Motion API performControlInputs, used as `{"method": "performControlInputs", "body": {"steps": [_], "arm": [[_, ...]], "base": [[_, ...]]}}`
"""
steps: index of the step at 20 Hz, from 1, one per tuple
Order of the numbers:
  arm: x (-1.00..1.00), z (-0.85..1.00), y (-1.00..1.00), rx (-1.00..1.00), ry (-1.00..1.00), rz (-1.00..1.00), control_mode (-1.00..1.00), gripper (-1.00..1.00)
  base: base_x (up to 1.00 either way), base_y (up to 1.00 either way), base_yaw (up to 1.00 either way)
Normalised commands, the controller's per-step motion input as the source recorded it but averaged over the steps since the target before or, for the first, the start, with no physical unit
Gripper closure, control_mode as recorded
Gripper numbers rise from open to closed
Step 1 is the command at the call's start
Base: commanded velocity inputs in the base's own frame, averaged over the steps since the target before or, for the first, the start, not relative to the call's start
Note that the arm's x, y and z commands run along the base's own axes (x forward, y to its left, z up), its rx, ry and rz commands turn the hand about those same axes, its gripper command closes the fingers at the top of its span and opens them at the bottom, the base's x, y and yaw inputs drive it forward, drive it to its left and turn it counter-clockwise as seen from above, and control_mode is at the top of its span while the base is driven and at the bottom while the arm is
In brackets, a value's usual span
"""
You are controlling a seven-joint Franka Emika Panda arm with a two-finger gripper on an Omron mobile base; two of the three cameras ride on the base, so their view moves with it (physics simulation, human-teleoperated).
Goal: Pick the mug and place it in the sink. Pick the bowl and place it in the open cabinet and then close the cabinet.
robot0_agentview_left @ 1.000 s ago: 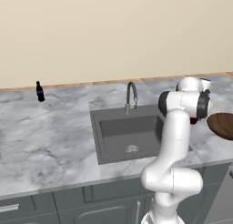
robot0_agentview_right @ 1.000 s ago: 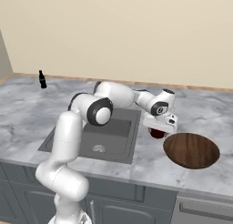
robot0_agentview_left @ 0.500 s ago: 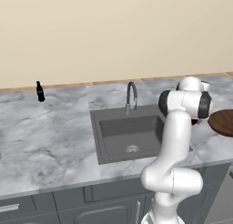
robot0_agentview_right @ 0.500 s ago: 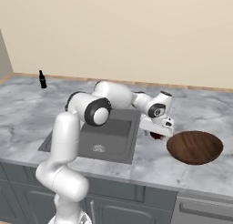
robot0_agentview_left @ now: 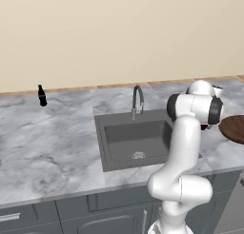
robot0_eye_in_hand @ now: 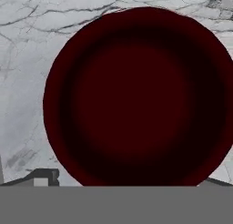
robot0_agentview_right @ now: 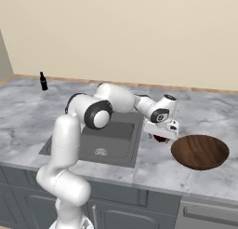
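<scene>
The mug (robot0_eye_in_hand: 139, 98) lies straight below my hand as a round dark red opening. It is a small dark red shape (robot0_agentview_right: 161, 138) on the marble counter, between the sink (robot0_agentview_right: 83, 151) and the bowl (robot0_agentview_right: 200, 151). My gripper (robot0_agentview_right: 161, 132) hangs just over it, open, with one fingertip (robot0_eye_in_hand: 42, 176) on each side of the rim. In the left base view the gripper (robot0_agentview_left: 206, 124) is mostly behind the arm. The wide brown wooden bowl (robot0_agentview_left: 233, 128) rests on the counter to the right. The sink (robot0_agentview_left: 102, 142) is empty. The open cabinet is out of view.
A curved steel faucet (robot0_agentview_left: 137, 101) stands behind the basin. A small black bottle (robot0_agentview_left: 42, 96) (robot0_agentview_right: 43, 81) stands far left by the wall. Grey drawer fronts run under the counter's front edge (robot0_agentview_right: 153, 186).
The hand has come down a little closer to the mug and turned slightly. The bowl has shifted a little to the right; the bottle and the sink have stayed put.
</scene>
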Motion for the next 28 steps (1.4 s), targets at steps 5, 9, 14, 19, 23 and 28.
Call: {"method": "performControlInputs", "body": {"steps": [5, 9, 14, 19, 23, 28], "arm": [[0.02, -0.04, 0.0, 0.01, -0.15, 0.0, -1.0, 1.0], [0.0, -0.16, 0.0, 0.08, -0.12, 0.0, -1.0, 1.0], [0.0, -0.26, 0.0, 0.11, -0.07, 0.0, -1.0, 1.0], [0.0, -0.05, 0.0, 0.08, -0.1, 0.0, -1.0, 1.0], [-0.2, 0.81, 0.03, 0.0, -0.11, 0.0, -1.0, 1.0], [-0.32, 0.99, 0.14, -0.05, -0.05, 0.0, -1.0, 1.0]], "base": [[0.0, 0.0, 0.0], [0.0, 0.0, 0.0], [0.0, 0.0, 0.0], [0.0, 0.0, 0.0], [0.0, 0.0, 0.0], [0.0, 0.0, 0.0]]}}
